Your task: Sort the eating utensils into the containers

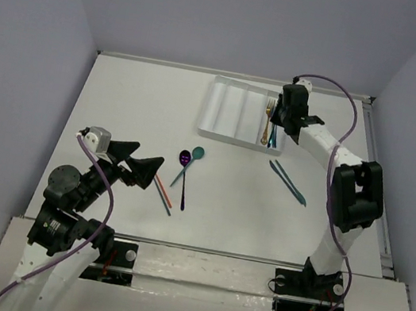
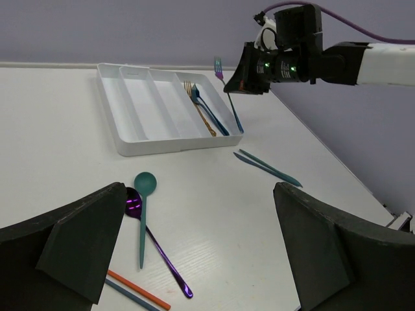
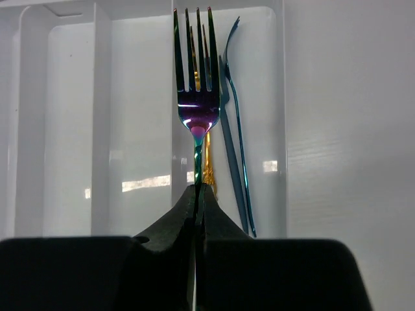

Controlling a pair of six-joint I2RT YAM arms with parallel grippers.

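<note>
Two spoons (image 1: 198, 153) lie just beyond the gaping, empty left claw (image 1: 147, 157), while farther off the right claw (image 3: 196, 194) pinches a fork (image 3: 196, 97) over the tray (image 1: 225, 106), above its right-hand slot (image 3: 259, 78), where a tilted release could land it crosswise.

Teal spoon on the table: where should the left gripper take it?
Probably grip the teal spoon by the tail half of its slim handle, straight from above, jaws across it. It lies flat, and the purple spoon crosses it just below the bowl.
</note>
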